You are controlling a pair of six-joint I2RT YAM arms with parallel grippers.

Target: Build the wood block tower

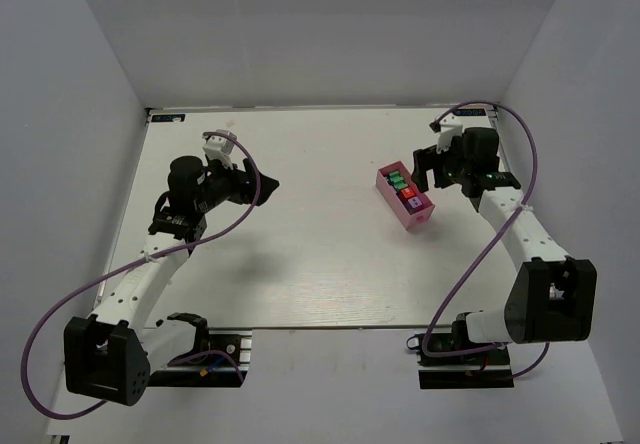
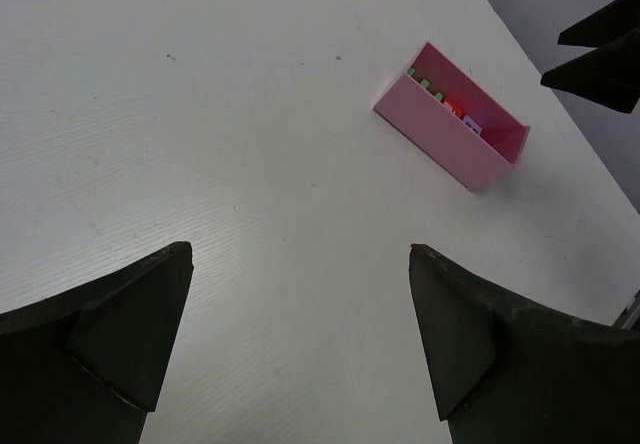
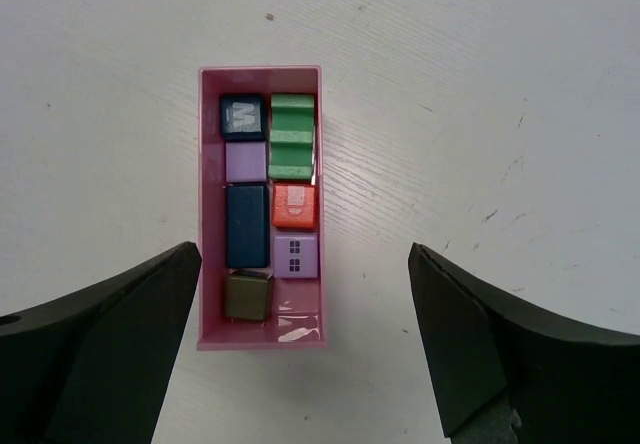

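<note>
You're looking at robot lab cell: white table (image 1: 300, 274) boxed by plain grey walls (image 1: 320, 34); left arm (image 1: 150, 269), right arm (image 1: 515, 226) bolted at near edge.

Wood blocks (image 3: 247, 226): green, red, blue, purple, brown; unstacked, flat in two rows.
Place: inside pink box (image 3: 298, 326), right of table centre.

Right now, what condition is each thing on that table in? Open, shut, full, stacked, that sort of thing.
Pink box: upright on the table, open-topped, holding the blocks.
Wood blocks: lying in two rows inside the box, none stacked yet.
Left gripper: open, holding nothing, well apart from the box.
Right gripper: open, holding nothing, pointed down at the box.
</note>
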